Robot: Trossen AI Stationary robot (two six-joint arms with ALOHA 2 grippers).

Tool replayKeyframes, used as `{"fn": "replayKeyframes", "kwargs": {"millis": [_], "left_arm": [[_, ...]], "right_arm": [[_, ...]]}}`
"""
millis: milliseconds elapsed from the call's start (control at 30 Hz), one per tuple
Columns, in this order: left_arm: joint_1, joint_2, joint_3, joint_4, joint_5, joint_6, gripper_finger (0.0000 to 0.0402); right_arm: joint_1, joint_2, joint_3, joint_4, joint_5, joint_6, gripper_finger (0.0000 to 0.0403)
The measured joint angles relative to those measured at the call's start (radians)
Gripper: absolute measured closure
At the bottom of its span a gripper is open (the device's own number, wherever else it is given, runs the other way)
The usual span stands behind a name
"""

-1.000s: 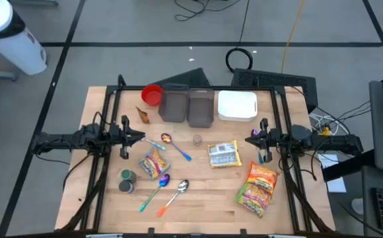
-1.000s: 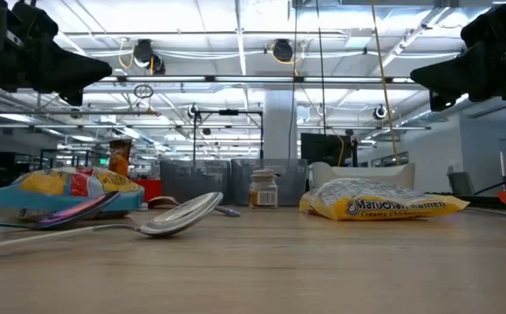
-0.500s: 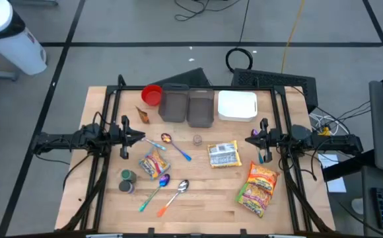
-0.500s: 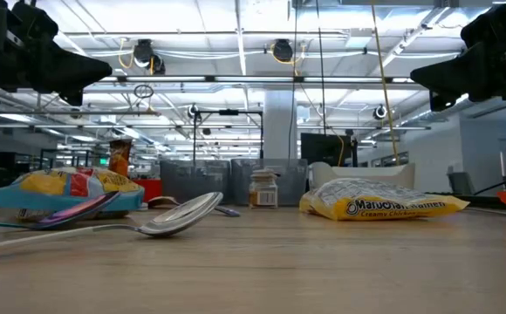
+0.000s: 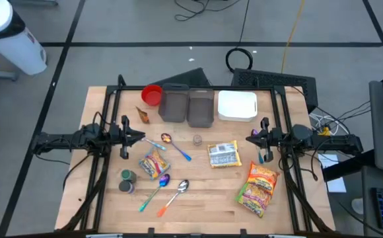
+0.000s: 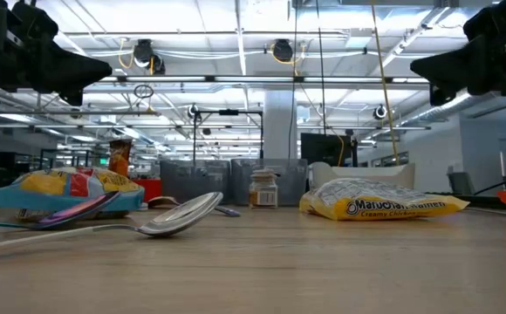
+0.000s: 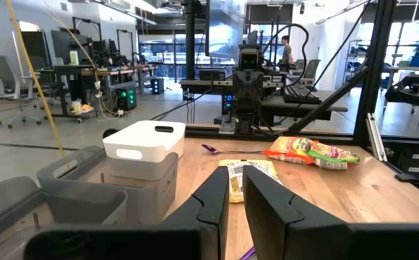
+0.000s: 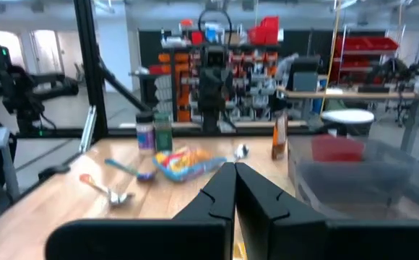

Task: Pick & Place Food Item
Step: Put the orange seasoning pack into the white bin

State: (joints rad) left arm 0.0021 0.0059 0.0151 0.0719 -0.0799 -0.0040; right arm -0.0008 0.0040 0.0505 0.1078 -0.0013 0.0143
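Several food packets lie flat on the wooden table (image 5: 205, 205): a silver noodle pack (image 5: 224, 154) in the middle, an orange-yellow packet (image 5: 258, 188) near the right, a colourful snack packet (image 5: 154, 164) left of centre and a small brown packet (image 5: 142, 115) farther back. My left gripper (image 5: 142, 137) hovers level above the table's left side, its fingers (image 7: 217, 195) a narrow gap apart with nothing between them. My right gripper (image 5: 247, 139) hovers level at the right, shut and holding nothing (image 8: 234, 177). Both point toward the table's middle.
Two grey bins (image 5: 187, 107), a white bin (image 5: 237, 106) and a red cup (image 5: 152, 94) line the far edge. Five spoons (image 5: 176, 147) (image 5: 155, 188) (image 5: 175, 195), two small cans (image 5: 127, 180) and a little jar (image 5: 197, 139) lie among the packets. Black frame rails run along both sides.
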Motion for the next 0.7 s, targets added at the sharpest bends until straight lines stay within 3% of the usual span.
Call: {"fn": "replayKeyframes", "kwargs": {"millis": [233,333,500,700], "left_arm": [[0.000,0.000,0.000,0.000,0.000,0.000,0.0350],[0.000,0.000,0.000,0.000,0.000,0.000,0.0350],[0.000,0.000,0.000,0.000,0.000,0.000,0.0350],[0.000,0.000,0.000,0.000,0.000,0.000,0.0350]], "right_arm": [[0.000,0.030,0.004,0.212,0.001,0.030,0.0403],[0.000,0.071,0.041,0.212,0.038,0.084,0.0403],[0.000,0.192,0.153,0.228,0.164,0.125,0.0403],[0.000,0.388,0.312,0.227,0.224,0.065,0.0403]]}}
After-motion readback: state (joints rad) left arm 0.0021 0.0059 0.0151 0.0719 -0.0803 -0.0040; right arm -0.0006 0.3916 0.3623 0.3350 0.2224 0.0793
